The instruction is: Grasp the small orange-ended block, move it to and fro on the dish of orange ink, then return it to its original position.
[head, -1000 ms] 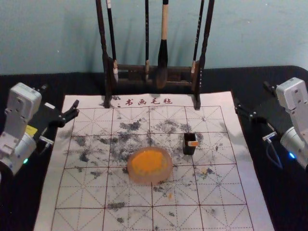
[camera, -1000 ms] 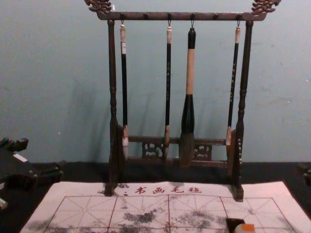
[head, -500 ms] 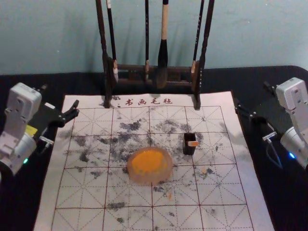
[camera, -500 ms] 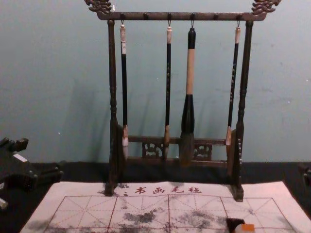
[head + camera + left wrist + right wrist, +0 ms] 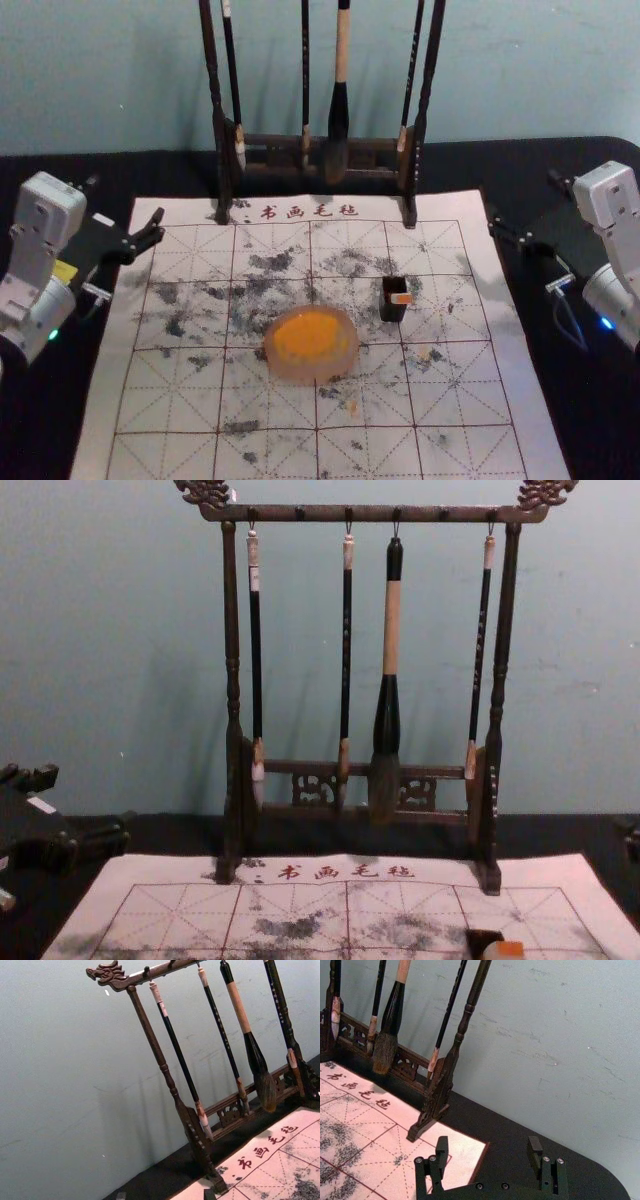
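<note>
The small orange-ended block lies on a black holder, right of the round dish of orange ink. In the chest view the block's orange end shows at the bottom edge beside the dark holder. My left gripper is over the mat's far left corner, open and holding nothing; its fingertips, the left gripper, reach into the left wrist view. Away from block and dish, my right gripper stands open by the mat's right edge; the right wrist view shows the right gripper with nothing between its fingers.
A white gridded mat with dark ink smudges covers the black table. At its far edge stands a dark wooden rack with several hanging brushes, the thickest brush right of centre. Behind is a pale wall.
</note>
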You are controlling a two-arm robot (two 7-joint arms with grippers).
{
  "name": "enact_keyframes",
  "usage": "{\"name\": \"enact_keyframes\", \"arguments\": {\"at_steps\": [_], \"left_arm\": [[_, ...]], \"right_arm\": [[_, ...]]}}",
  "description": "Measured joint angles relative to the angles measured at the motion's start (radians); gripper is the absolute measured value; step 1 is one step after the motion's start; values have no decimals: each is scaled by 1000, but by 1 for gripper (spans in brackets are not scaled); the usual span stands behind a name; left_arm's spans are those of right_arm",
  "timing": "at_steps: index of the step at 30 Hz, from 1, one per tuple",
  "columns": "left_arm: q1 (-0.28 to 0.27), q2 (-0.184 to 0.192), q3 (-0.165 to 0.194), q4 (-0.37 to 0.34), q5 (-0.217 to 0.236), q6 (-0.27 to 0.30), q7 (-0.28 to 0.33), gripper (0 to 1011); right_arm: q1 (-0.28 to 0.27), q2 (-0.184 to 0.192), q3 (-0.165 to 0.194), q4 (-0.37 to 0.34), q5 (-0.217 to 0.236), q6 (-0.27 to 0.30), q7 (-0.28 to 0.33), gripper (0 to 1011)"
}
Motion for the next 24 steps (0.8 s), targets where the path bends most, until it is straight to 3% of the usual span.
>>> {"name": "enact_keyframes", "arguments": {"at_steps": [14, 18, 24], "left_arm": [[0, 0, 0, 0, 0, 0, 0, 1001], [0, 0, 0, 0, 0, 0, 0, 1001], [0, 0, 0, 0, 0, 0, 0, 1001]], "right_arm": [[-4, 2, 5, -4, 2, -4, 19, 1000], [-14, 12, 14, -21, 22, -18, 74, 1000], [-34, 38, 22, -45, 104, -76, 243, 1000]]}}
